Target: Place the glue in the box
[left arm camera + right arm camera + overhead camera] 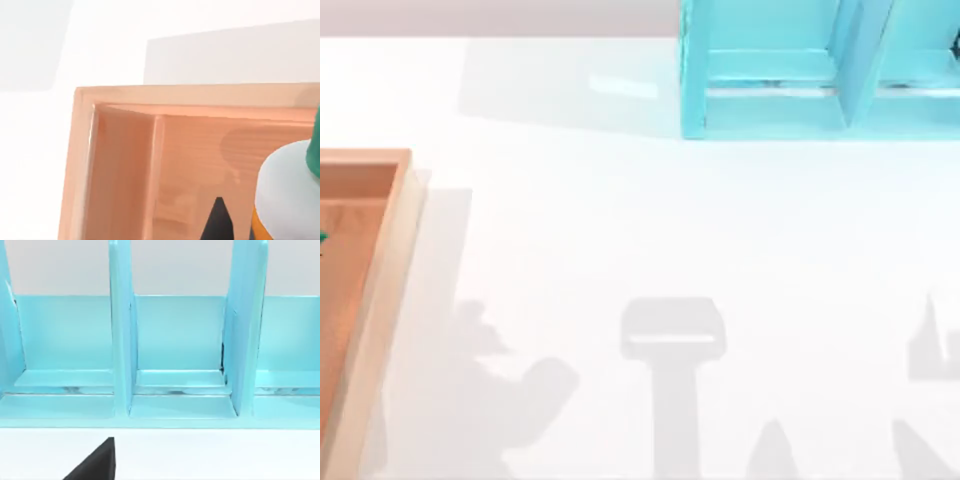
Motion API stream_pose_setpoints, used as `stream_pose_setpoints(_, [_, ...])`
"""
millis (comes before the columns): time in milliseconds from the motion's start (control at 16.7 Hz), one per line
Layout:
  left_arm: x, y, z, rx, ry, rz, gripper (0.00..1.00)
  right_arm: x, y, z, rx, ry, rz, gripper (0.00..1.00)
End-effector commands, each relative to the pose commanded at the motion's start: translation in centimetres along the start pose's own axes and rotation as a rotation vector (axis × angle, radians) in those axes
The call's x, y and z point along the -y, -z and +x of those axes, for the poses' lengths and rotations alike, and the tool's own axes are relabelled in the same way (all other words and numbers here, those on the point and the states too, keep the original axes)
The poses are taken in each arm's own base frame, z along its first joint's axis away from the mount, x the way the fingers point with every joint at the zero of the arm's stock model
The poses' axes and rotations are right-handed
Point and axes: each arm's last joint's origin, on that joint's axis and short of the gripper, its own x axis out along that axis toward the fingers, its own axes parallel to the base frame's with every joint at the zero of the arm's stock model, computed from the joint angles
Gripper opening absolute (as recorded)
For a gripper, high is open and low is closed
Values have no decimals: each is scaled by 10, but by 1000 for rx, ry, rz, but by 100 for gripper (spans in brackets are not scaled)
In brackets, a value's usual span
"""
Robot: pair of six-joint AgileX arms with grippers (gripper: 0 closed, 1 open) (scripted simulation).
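Your left gripper's dark fingertip (217, 220) shows beside the glue (287, 195) over the box (382, 250) at the table's nine o'clock edge; you cannot tell its grip. If it opens here, the bottle could tip or roll against the rim. Your right gripper (95, 462) idles facing the turquoise shelf (800, 70) at one o'clock.

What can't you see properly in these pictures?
- The glue: the left wrist view's edge cuts off its lower body; in the top view a green speck shows at the left edge.
- The box: the top view's left edge cuts most away.
- The blue shelf: cropped at the top.
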Motion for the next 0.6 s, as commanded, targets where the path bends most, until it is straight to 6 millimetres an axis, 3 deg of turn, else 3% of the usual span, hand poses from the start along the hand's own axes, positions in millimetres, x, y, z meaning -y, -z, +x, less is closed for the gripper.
stream_pose_setpoints(300, [10,3,-25,381,-37,-76,0,0,0,0,0,0,0,100])
stream_pose_setpoints(600, [14,8,-36,689,-167,-265,0,0,0,0,0,0,0,100])
